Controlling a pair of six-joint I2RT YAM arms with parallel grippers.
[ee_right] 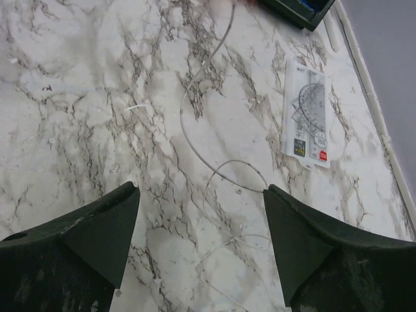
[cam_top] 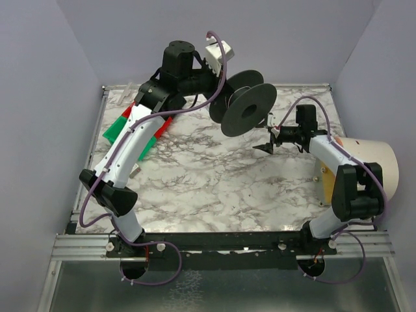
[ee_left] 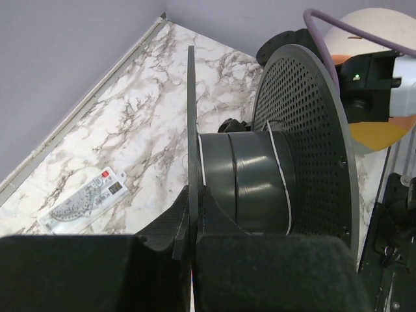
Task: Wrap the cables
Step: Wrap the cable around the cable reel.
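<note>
Two arms share the work here. The left gripper (ee_left: 193,224) is pressed together on the rim of one flange of the spool (cam_top: 249,109). This is the plain flange on the far side, and the perforated flange faces the right arm. The spool is held up in the air near the back of the table (cam_top: 195,188) with its flanges upright. Its long axis runs about level, from the left gripper toward the right gripper (ee_right: 201,192). Its lower rim does not touch the marble.

Only a few turns of the cable (ee_left: 281,175), a thin pale strand, lie on the dark core. More of the strand lies loose on the table in open curves, directly below the right gripper. The fingers of this gripper are spread wide and hold nothing. The right arm is therefore the nearer one to the loose strand, and the spool is just beyond it and higher. I judge that the next move is to go down, pinch the strand, and lead it up into the gap between the flanges.

A clear packet of drawing rulers (ee_right: 307,117) lies near the edge of the table. It has a small red mark and a dark label, but the print is too small to read. A green box (cam_top: 120,127) lies under the left arm, and I can read no writing on it. The spool shows no brand.
</note>
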